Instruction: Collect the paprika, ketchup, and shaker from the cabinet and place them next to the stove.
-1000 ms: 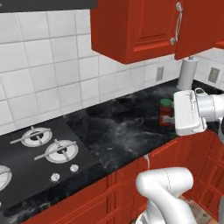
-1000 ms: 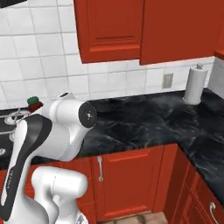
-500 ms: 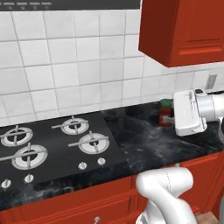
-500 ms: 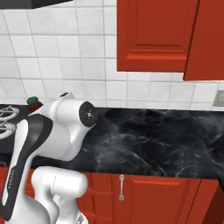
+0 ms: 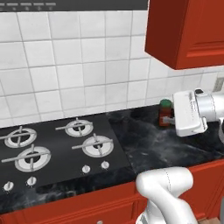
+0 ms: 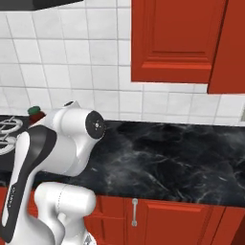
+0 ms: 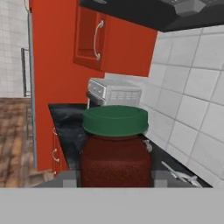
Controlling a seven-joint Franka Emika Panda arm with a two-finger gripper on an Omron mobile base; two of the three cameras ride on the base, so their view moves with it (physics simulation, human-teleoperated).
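Note:
My gripper (image 7: pixel 114 180) is shut on the paprika (image 7: pixel 114 153), a dark red-brown jar with a green lid. In the left base view the paprika (image 5: pixel 165 112) hangs at the white hand's left end, over the black counter just right of the stove (image 5: pixel 57 148). From the right base side, the paprika (image 6: pixel 35 113) peeks out behind the arm, near the stove (image 6: pixel 5 133). The red cabinet (image 5: pixel 188 30) hangs above, one door open. The ketchup and the shaker are out of view.
Black marble counter (image 6: pixel 167 158) runs right of the stove, with white tiled wall behind. A range hood (image 5: pixel 74 4) hangs over the burners. The hand view looks along the counter to a silver oven-like appliance (image 7: pixel 114 92) and tall red cabinets (image 7: pixel 52 65).
Both base views have slid sideways with the base, so the stove now sits in the left half of the left view. The arm keeps its pose with the jar in its grip.

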